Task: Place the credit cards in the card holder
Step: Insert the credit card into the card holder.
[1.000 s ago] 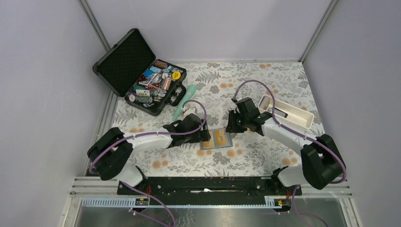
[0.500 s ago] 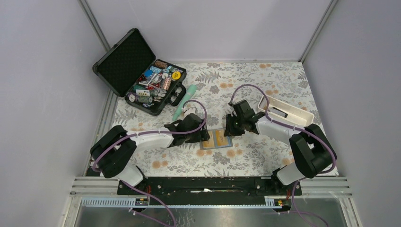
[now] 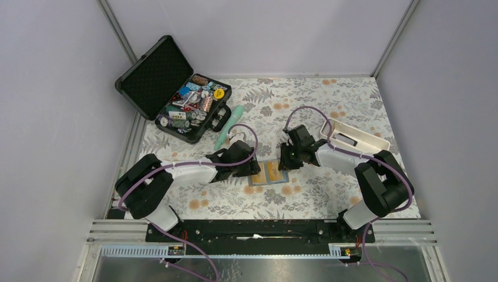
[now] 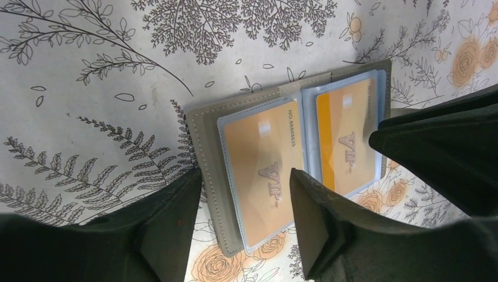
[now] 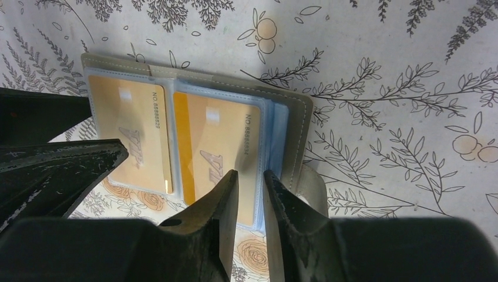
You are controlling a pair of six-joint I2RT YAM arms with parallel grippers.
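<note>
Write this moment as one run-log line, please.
card holder: open flat, two orange cards in pockets | left gripper: open, over left half | right gripper: nearly shut over right half, grip unclear

Top camera, above and behind me, looks steeply down on the whole table (image 3: pixel 305 94); both wrist cameras look down close, sharing the opened card holder (image 3: pixel 273 172).

We've got the grey-brown card holder (image 4: pixel 199 126) lying wide open and flat on the floral table (image 4: pixel 88 117). Two orange-yellow credit cards (image 4: pixel 262 157) sit face up in its clear sleeves, side by side, one per half.
</note>
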